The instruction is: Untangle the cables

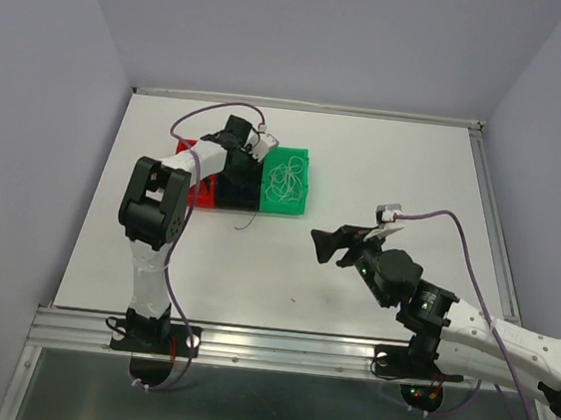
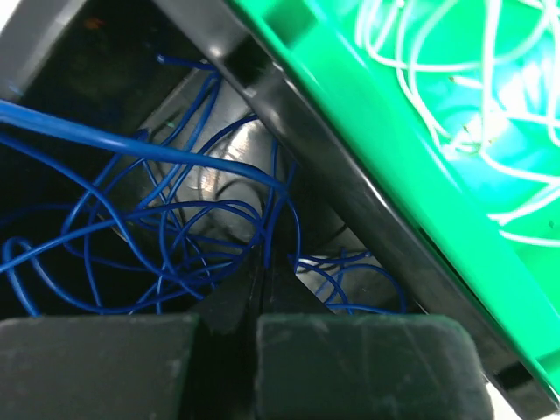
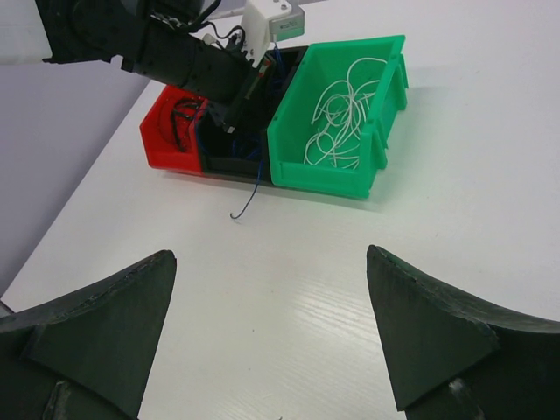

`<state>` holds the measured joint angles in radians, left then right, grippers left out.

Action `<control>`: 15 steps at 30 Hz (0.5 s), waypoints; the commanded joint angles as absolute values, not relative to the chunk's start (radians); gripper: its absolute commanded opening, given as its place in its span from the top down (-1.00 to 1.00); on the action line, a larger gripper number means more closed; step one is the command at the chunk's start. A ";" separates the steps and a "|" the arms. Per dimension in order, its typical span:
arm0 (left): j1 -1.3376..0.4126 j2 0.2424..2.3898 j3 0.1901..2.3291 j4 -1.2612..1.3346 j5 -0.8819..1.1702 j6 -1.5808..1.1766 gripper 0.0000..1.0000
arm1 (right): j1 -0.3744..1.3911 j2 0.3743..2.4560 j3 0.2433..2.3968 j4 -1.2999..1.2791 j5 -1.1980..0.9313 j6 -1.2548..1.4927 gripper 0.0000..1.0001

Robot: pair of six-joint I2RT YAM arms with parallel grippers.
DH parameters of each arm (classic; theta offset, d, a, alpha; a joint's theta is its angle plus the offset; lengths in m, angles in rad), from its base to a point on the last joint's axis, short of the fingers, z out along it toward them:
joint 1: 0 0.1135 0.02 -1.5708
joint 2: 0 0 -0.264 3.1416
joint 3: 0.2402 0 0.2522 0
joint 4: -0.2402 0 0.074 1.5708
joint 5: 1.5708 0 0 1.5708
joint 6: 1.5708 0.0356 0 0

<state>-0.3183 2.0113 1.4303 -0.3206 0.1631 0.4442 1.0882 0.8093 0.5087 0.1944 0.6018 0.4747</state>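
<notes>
cables (image 3: 262, 131) lie in three small bins set side by side, touching, on the far left part of the white table (image 1: 386, 161). the green bin (image 3: 293, 153) on the right holds the white cables (image 3: 337, 122), a loose heap of loops on its floor. the black bin (image 3: 229, 164) in the middle holds the blue cables (image 2: 175, 227), many thin loops crossing one another. the red bin (image 3: 162, 144) on the left shows a few black cables (image 3: 184, 118) inside. one blue strand (image 3: 248, 199) hangs out over the front wall of the black bin, and its curled end rests on the table just in front.

the left gripper (image 2: 262, 267) reaches down into the black bin, its jaws pressed together with no gap showing. blue loops crowd right at its tips, and one runs down to where they meet, but whether a strand is pinched between them cannot be told. from its wrist camera the green bin's wall runs just beside it, on the right.

the right gripper (image 3: 271, 255) hangs over the bare table, well apart from the bins, jaws spread wide with nothing between them, pointing toward the bins.
</notes>
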 commanded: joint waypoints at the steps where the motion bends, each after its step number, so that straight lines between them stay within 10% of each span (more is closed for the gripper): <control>1: -0.313 2.026 1.459 -0.327 0.138 0.423 1.00 | 1.095 0.782 0.492 0.250 0.606 0.462 -0.88; 15: -0.313 1.727 1.430 -0.353 0.135 0.385 0.00 | 1.095 0.796 0.499 0.252 0.611 0.465 -0.88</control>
<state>-0.3183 1.8381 1.4326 -0.3351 0.1410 0.3973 1.0882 0.8009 0.5087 0.1951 0.6014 0.4717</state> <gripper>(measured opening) 0.493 0.943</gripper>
